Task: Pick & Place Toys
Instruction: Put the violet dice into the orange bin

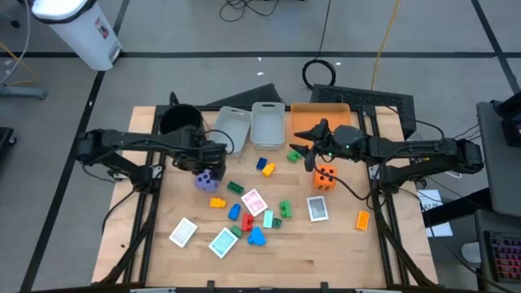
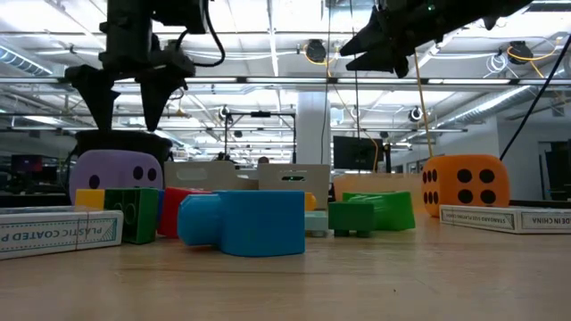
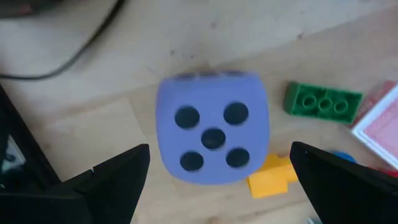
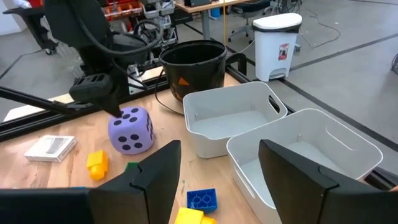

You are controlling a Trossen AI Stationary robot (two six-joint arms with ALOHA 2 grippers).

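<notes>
**Toys scattered on the table, bins unfilled**

Containers: two clear bins, one (image 1: 234, 124) beside the other (image 1: 269, 122), stand at the table's far edge, both showing bare floors in the right wrist view; a flat orange tray (image 1: 321, 114) lies next to them; a round black pot (image 1: 181, 120) sits at the far left corner, its inside not visible.

Toys: purple die (image 1: 207, 179) on the wood left of centre, five pips up; orange die (image 1: 325, 177) right of centre; coloured blocks and several playing cards spread across the middle and near part of the table (image 1: 326, 252).

Grippers: left gripper (image 1: 210, 167) hangs directly over the purple die, jaws wide apart and touching nothing; right gripper (image 1: 303, 142) hovers above the table near the bins, jaws partly apart, holding nothing.

Open room: bare wood along the near edge and both near corners (the toys cluster centrally).

Writing: card boxes in the low view read "PLASTIC COATED" (image 2: 62, 232) and "STANDARD" (image 2: 508, 218).
</notes>
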